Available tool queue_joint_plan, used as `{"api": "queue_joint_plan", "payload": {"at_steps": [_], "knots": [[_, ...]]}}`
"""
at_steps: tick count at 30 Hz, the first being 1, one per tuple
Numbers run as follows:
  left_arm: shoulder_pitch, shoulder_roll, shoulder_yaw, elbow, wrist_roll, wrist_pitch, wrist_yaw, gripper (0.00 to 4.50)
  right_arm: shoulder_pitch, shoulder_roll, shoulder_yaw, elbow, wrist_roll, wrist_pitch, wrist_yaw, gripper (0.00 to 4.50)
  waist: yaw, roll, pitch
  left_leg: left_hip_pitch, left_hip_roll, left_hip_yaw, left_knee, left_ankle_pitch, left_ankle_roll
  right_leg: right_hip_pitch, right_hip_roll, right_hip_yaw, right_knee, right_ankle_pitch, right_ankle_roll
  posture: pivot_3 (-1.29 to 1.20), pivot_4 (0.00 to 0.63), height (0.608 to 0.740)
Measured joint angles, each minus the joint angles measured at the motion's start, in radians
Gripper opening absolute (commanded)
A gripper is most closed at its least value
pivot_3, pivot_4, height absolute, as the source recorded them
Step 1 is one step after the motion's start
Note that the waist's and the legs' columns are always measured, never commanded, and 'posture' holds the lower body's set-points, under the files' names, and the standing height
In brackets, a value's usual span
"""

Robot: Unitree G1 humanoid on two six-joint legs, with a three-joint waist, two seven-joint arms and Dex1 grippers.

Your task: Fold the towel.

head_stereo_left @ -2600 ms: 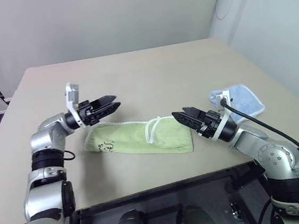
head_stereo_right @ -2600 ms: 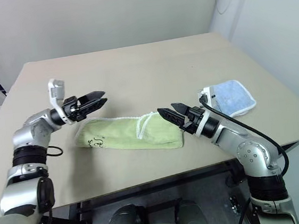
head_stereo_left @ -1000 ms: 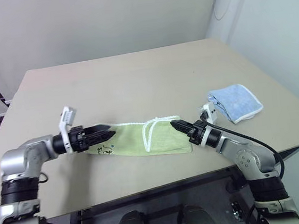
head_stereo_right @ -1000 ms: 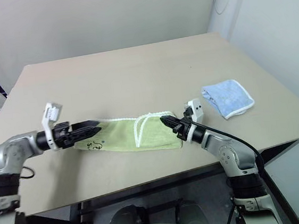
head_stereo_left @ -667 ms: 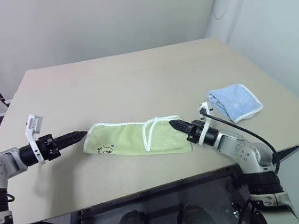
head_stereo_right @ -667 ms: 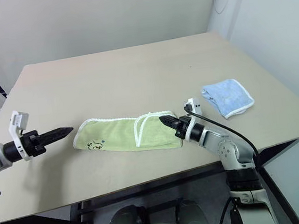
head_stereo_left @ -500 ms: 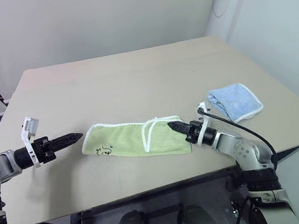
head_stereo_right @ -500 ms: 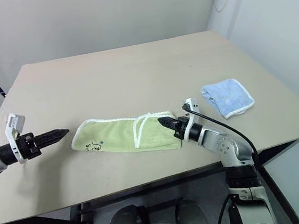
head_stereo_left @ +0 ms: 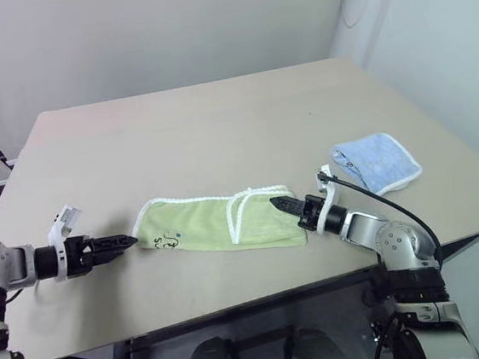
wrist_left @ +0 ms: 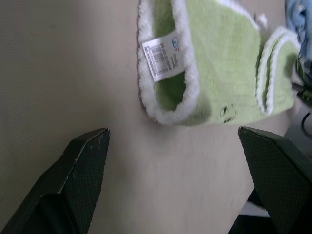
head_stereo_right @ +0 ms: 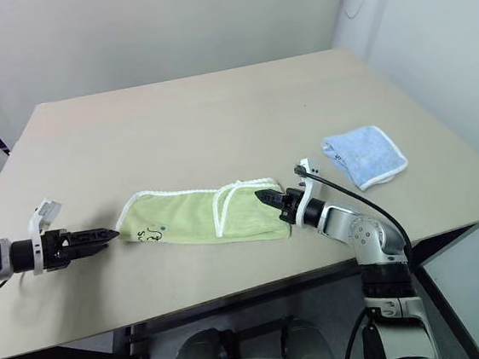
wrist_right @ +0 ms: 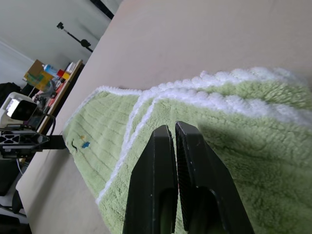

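Left arm low along the table's [head_stereo_left: 216, 122] left edge, left gripper [head_stereo_left: 124, 240] level, fingers [wrist_left: 83, 165] spread wide, right arm bent at the table's front edge, right gripper [head_stereo_left: 278, 202] closed, pointing left

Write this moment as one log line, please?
towel: folded strip on table | left gripper: open, beside its left end | right gripper: shut, over its right end | blue cloth: apart

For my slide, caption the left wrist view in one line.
Open left gripper low over the table, facing the green towel and its barcode label.
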State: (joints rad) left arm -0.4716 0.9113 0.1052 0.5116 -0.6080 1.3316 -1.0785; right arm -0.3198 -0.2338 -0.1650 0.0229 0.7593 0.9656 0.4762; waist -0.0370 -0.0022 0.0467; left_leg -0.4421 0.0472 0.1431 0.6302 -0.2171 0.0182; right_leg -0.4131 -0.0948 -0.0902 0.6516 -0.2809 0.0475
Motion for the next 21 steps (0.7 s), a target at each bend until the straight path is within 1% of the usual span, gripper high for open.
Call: {"api": "queue_joint_plan", "payload": {"at_steps": [5, 13, 14, 16, 19, 21], "knots": [[-0.043, -0.096, 0.049, -0.015, -0.017, 0.09, 0.076, 4.46, 0.0, 0.004, -0.004, 0.0, -0.001, -0.013, -0.015, 0.18, 0.002, 0.0, 0.0, 0.0, -0.002, 0.001, 0.001, 0.0, 0.0, 0.002, -0.003, 0.0, -0.001, 0.002, 0.002, 0.0, 0.0, 0.74], [-0.053, -0.17, 0.135, -0.054, -0.022, 0.155, 0.181, 4.46, 0.0, 0.003, -0.007, 0.002, -0.022, -0.022, -0.038, 0.18, 0.005, 0.0, -0.001, 0.0, -0.003, 0.001, 0.002, 0.0, 0.0, 0.003, -0.003, 0.0, -0.001, 0.002, 0.002, 0.0, 0.0, 0.74], [-0.053, -0.178, 0.147, -0.057, -0.025, 0.164, 0.197, 4.08, 0.0, 0.003, -0.007, 0.002, -0.028, -0.022, -0.04, 0.18, 0.004, 0.0, -0.001, 0.0, -0.003, 0.001, 0.002, 0.0, 0.0, 0.003, -0.003, 0.0, -0.001, 0.002, 0.002, 0.0, 0.0, 0.74], [-0.053, -0.188, 0.156, -0.057, -0.026, 0.172, 0.221, 3.59, 0.003, 0.002, -0.007, 0.002, -0.034, -0.022, -0.042, 0.18, 0.001, 0.0, -0.001, 0.0, -0.003, 0.001, 0.002, 0.0, 0.0, 0.003, -0.002, 0.0, -0.001, 0.002, 0.002, 0.0, 0.0, 0.74], [-0.053, -0.201, 0.166, -0.046, -0.027, 0.171, 0.249, 2.54, 0.004, 0.002, -0.008, 0.002, -0.039, -0.026, -0.046, 0.18, -0.006, 0.0, -0.001, 0.0, -0.002, 0.001, 0.002, 0.0, 0.0, 0.003, -0.002, 0.0, -0.001, 0.002, 0.003, 0.0, 0.0, 0.74], [-0.053, -0.203, 0.179, -0.042, -0.028, 0.168, 0.257, 1.74, 0.004, 0.002, -0.011, 0.002, -0.04, -0.034, -0.05, 0.18, -0.008, 0.0, -0.001, 0.0, -0.001, 0.001, 0.002, 0.0, 0.0, 0.003, -0.001, 0.0, -0.001, 0.003, 0.003, 0.0, 0.0, 0.74]]}}
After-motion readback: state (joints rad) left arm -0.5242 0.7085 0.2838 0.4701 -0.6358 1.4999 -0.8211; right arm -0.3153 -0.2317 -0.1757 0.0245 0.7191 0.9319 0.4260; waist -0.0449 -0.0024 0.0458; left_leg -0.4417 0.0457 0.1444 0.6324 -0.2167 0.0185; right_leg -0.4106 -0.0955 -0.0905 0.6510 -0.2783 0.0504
